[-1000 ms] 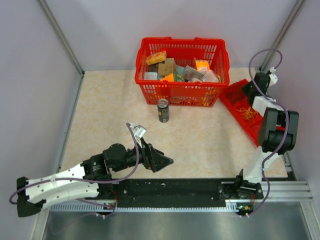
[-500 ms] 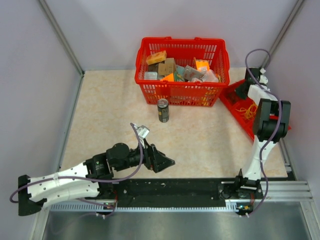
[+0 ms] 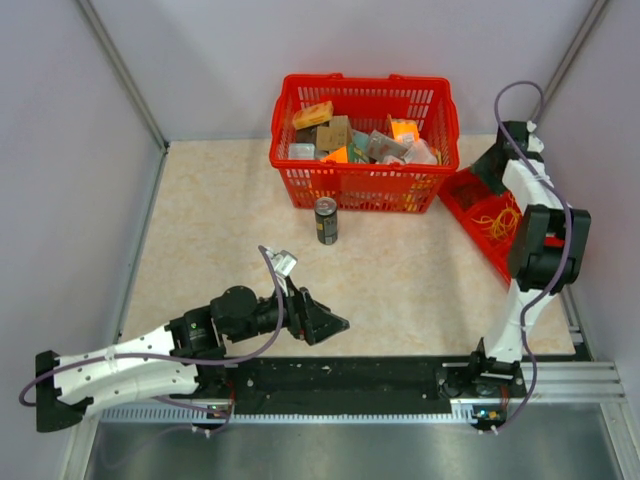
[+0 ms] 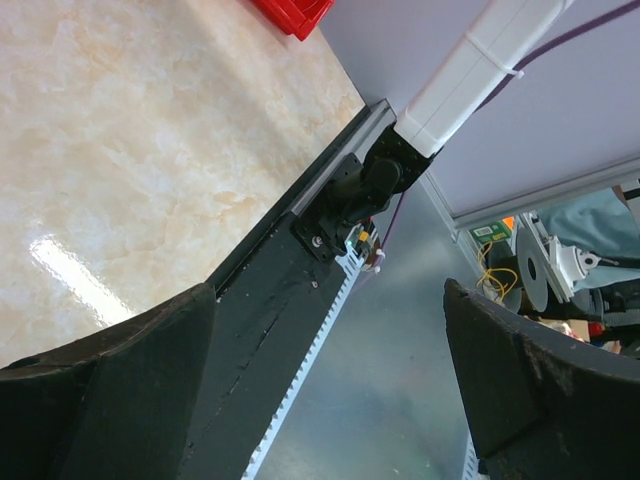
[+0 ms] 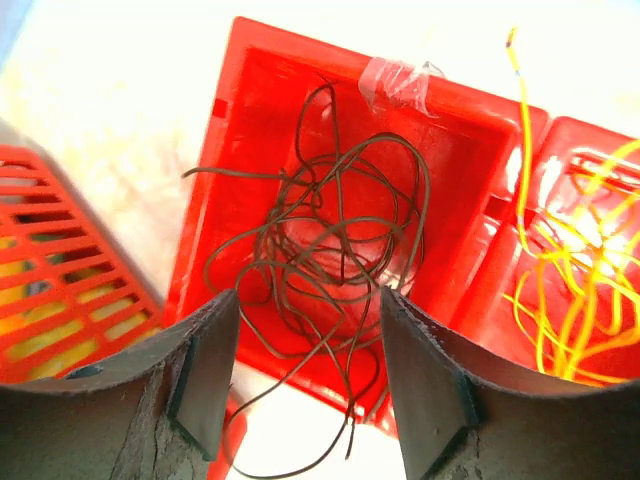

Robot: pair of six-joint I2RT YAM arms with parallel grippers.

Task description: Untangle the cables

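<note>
The dark cables (image 5: 330, 250) lie as one knotted bundle of loops in one compartment of a red tray (image 5: 225, 150), a few ends hanging over its near wall, and the yellow-orange cables (image 5: 570, 300) form a second snarl in the compartment just beside it. From the top view the tray (image 3: 462, 205) sits at the table's far right, next to the red basket (image 3: 290, 160). By my reading the untangling has not properly begun: no strand is drawn free or laid apart, and both bundles remain to be lifted out and separated. The right gripper (image 5: 305, 340) hovers above the dark bundle with its jaws about half open and nothing between them. The left gripper (image 4: 330, 290) is wide open and empty, well above the table's near edge, well apart from the tray. A drink can (image 3: 326, 220) stands upright in front of the basket. No writing can be read: the can's print and the boxes in the basket are too small, a clear strip of tape (image 5: 400, 72) on the tray's far wall is blank, and a green-and-orange sticker (image 4: 490, 232) beyond the table is illegible
</note>
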